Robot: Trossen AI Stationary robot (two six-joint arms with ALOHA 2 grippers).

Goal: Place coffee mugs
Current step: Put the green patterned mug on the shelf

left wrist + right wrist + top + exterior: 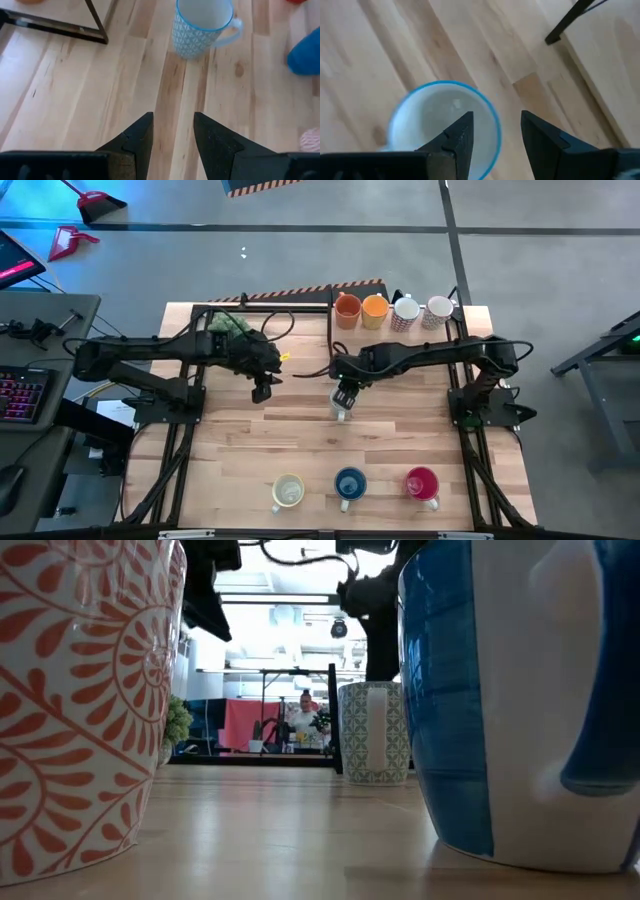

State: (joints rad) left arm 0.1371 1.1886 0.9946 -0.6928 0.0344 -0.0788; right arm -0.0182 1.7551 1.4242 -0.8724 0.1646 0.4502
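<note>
High view first, going left to right: the left gripper hangs over bare wood near the table's middle with its fingers spread and holding nothing, and just to its right the right gripper sits over the pale blue-rimmed patterned ceramic mug, fingers apart astride its rim. Along the near edge of the light wooden table stand a cream mug, a blue mug and a red-pink mug. At the far edge stand two orange mugs and two white patterned mugs.
</note>
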